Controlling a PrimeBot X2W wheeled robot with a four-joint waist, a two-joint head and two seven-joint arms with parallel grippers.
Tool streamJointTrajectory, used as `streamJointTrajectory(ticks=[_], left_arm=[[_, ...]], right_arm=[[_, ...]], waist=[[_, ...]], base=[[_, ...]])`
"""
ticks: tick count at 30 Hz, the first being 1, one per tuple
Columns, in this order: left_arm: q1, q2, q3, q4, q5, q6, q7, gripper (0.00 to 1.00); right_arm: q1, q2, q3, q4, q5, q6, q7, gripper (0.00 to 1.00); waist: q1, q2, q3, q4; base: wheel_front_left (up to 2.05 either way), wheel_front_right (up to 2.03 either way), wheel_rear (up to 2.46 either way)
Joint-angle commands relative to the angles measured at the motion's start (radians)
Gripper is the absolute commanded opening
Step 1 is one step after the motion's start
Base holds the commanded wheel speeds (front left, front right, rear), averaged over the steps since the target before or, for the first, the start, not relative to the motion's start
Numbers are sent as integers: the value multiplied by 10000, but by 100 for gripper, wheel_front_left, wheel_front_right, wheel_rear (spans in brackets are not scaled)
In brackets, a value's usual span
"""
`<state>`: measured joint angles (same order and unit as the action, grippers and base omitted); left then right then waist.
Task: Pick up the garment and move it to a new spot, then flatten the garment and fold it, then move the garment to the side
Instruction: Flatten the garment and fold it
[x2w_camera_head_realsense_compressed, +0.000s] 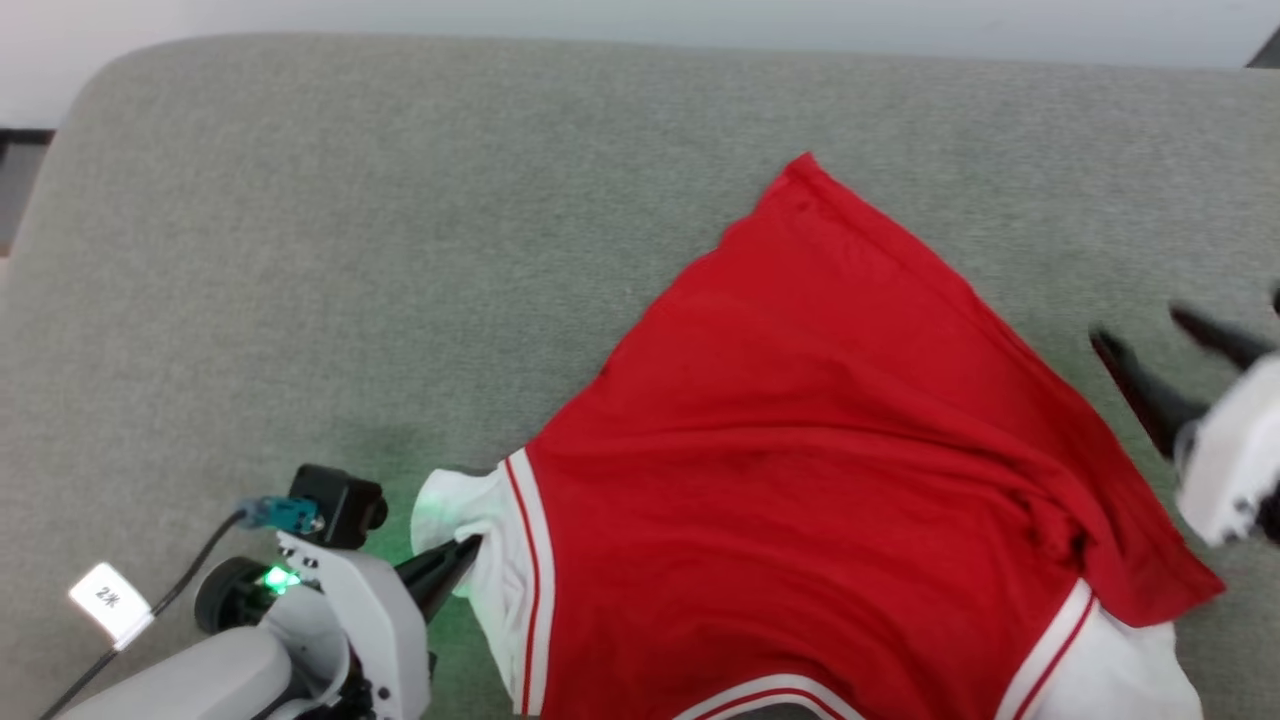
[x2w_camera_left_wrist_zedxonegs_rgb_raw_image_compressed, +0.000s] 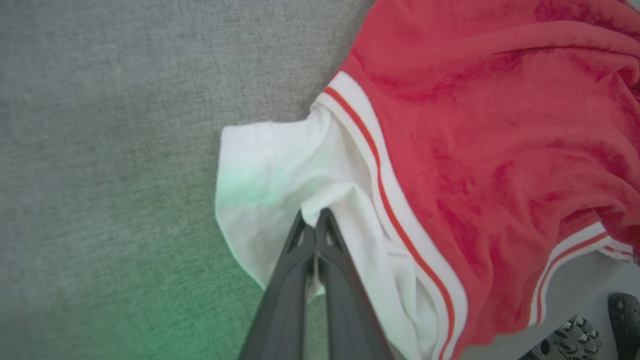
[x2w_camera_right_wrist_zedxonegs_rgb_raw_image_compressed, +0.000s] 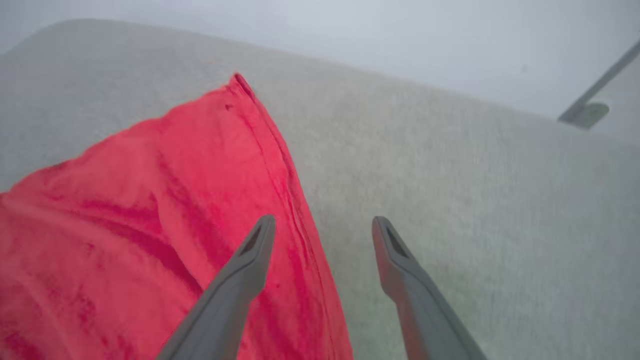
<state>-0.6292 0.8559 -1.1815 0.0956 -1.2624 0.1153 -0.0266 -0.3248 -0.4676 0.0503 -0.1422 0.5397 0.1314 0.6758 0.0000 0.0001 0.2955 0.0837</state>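
Left gripper (x2w_camera_left_wrist_zedxonegs_rgb_raw_image_compressed: 315, 212): clamped; the two fingers are pressed together on a fold of the white sleeve (x2w_camera_left_wrist_zedxonegs_rgb_raw_image_compressed: 265, 170), low over the near-left part of the grey padded surface (x2w_camera_head_realsense_compressed: 300, 250).
Reason for hold: the sleeve is judged to be pinched so that it can be drawn outward and laid flat.
Right gripper (x2w_camera_right_wrist_zedxonegs_rgb_raw_image_compressed: 322, 225): released; the fingers are spread and nothing is held. It hangs above the surface, near the right edge.
Reason for position: one finger is seen over the red side edge (x2w_camera_right_wrist_zedxonegs_rgb_raw_image_compressed: 295, 200), the other over bare surface, so a grasp of that edge is judged to be in preparation.
Garment (x2w_camera_head_realsense_compressed: 800, 450): spread, plain red side up, on the right half of the surface. One hem corner (x2w_camera_head_realsense_compressed: 805, 165) is pointed toward the far edge; the second sleeve (x2w_camera_head_realsense_compressed: 1110, 670) is bunched at the near-right.
Lettering: not visible.
Condition: creased at the near-right; not flat.
Step in hand: flattening, as judged; folding not yet done.
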Motion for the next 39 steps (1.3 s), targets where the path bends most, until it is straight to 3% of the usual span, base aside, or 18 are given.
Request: streamJointTrajectory(ticks=[1, 10, 17, 28, 36, 37, 38, 39], left_arm=[[-122, -118, -17, 31, 101, -39, 39, 0], [-575, -710, -87, 399, 331, -371, 127, 0], [-990, -1300, -193, 924, 551, -785, 190, 0], [-1401, -2116, -308, 1928, 764, -1388, 92, 0], [-1497, -2369, -372, 2513, 798, -1671, 51, 0], [-1515, -2390, -376, 2591, 798, -1698, 53, 0], [-1539, -2408, -380, 2658, 797, -1728, 67, 0], [-1572, -2425, -376, 2724, 785, -1750, 73, 0]], right_arm=[[-561, -31, 420, 263, -248, -16, -467, 100], [-4053, -90, 2993, 3605, -271, -16, -2702, 100], [-6335, -176, 5167, 6416, 468, -16, -3138, 100], [-8353, -293, 8128, 9021, 1964, -16, -1972, 100], [-8707, -264, 9659, 9831, 2815, -13, -697, 100], [-8753, -263, 9879, 9889, 2941, -10, -459, 33], [-8795, -285, 10043, 9952, 3061, -9, -221, 0], [-8881, -314, 10194, 10000, 3173, -8, -36, 0]], waist=[[0, -1, 144, 239], [0, -1, 644, 1067], [0, -1, 1080, 1799], [0, -1, 1615, 2535], [0, -1, 1696, 2716], [0, -1, 1699, 2715], [0, -1, 1694, 2710], [0, -1, 1689, 2699]], base=[[0, 0, 0], [0, 0, 0], [0, 0, 0], [0, 0, 0], [0, 0, 0], [0, 0, 0], [0, 0, 0], [0, 0, 0]])
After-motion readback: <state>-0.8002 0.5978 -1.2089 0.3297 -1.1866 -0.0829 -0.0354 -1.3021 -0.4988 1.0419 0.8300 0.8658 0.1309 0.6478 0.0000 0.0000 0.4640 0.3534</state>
